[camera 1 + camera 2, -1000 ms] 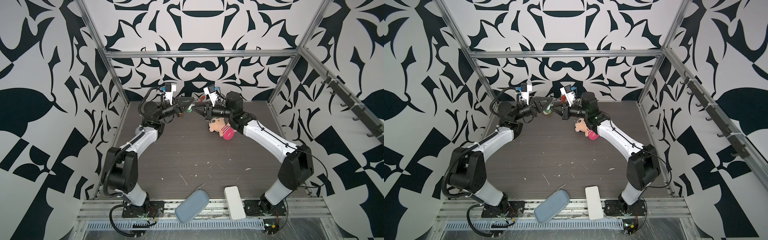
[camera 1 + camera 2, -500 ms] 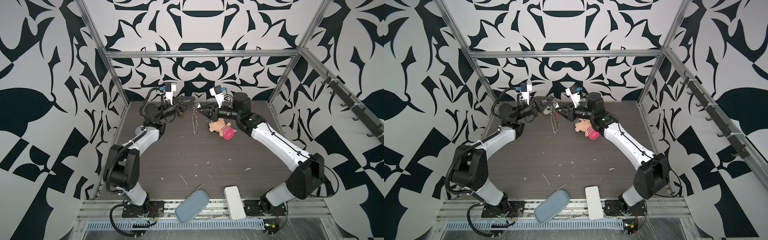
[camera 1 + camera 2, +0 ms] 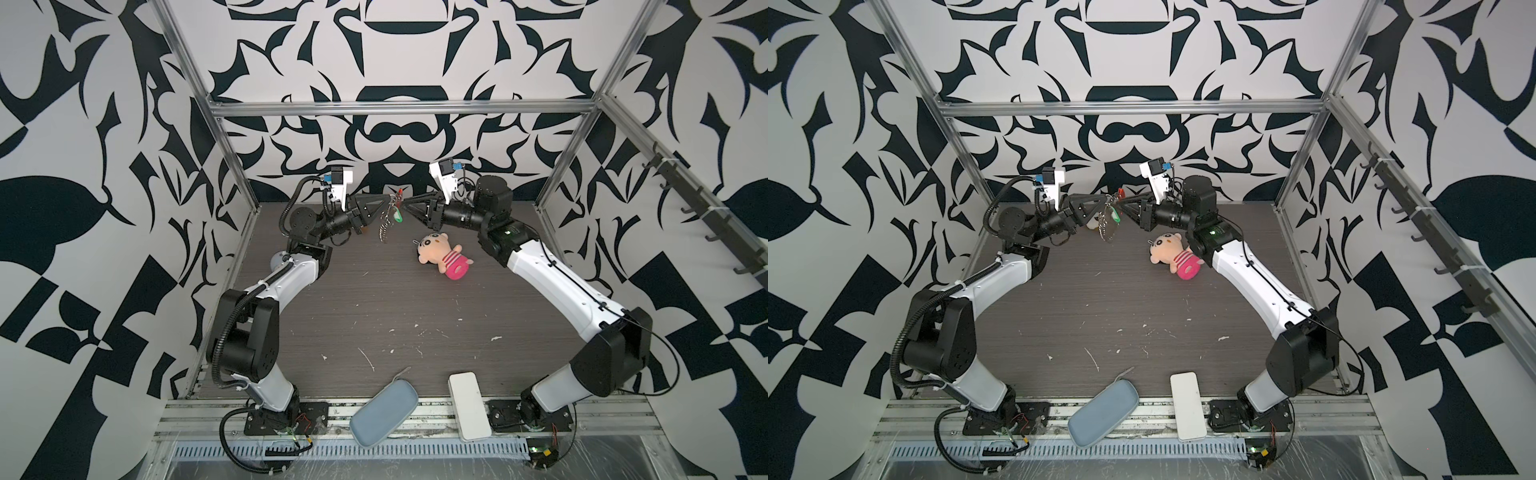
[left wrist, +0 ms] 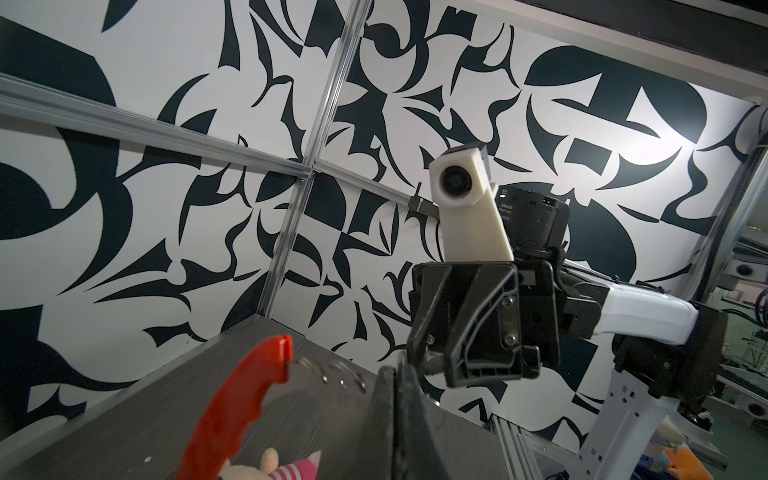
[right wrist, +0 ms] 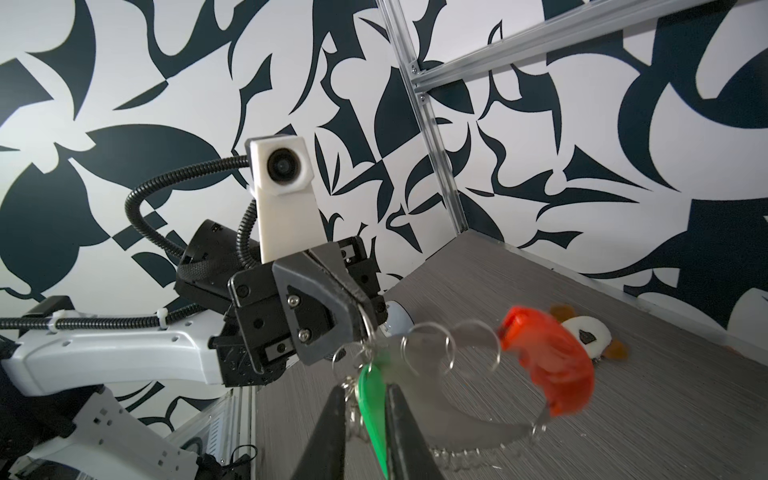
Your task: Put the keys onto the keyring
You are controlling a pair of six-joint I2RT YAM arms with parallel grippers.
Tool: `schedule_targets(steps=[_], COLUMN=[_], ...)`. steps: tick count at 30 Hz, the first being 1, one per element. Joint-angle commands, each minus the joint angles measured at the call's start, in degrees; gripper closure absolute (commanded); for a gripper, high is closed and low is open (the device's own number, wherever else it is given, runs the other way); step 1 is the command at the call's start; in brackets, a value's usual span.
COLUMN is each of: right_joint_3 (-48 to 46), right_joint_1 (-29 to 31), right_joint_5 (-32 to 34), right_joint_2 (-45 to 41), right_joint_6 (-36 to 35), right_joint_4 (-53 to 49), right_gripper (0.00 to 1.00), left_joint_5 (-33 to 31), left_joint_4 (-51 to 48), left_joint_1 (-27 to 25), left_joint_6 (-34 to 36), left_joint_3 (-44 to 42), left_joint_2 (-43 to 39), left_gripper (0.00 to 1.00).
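Note:
The keyring (image 3: 385, 226) hangs in the air at the back of the table in both top views. It is a loop with a red curved segment (image 5: 548, 368) and silver rings (image 5: 428, 345), and its chain (image 3: 1105, 230) dangles. My left gripper (image 3: 386, 206) is shut on one silver ring at the loop's top (image 5: 365, 328). In the left wrist view its jaws are pressed together, with the red segment (image 4: 237, 407) beside them. The green keys (image 5: 372, 409) hang from the rings, near the fingertips of my right gripper (image 5: 368, 432). Neither finger holds the green piece.
A pink-striped plush doll (image 3: 442, 257) lies on the table below the right gripper. A white and orange plush (image 5: 586, 332) sits at the back. A grey-blue case (image 3: 382, 415) and a white box (image 3: 467, 405) rest at the front edge. White scraps (image 3: 368, 359) dot the tabletop.
The right gripper let go, opened and pulled back, leaving the keyring hanging from the left gripper. It is part open and holds nothing. The left gripper stayed shut.

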Motion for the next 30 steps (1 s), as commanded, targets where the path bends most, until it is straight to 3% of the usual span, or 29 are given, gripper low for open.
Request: schedule_targets(steps=[1,30], right_joint_3=[3.2,2.32], right_joint_1=[0.24,1.09], right_joint_5=[-2.79,-3.94], right_joint_2=[-0.04,1.91], right_joint_6=[3.41,5.47], right_joint_4=[5.81,8.28], right_gripper=[0.81,0.83], left_joint_5=[0.53,0.87], left_joint_4=[3.27,3.89], left_joint_1=[-0.5,-1.31], left_joint_6=[-1.05,-2.14], left_joint_3=[-0.24,1.45], left_joint_2=[-1.15,0.16], left_gripper=[1.0,1.0])
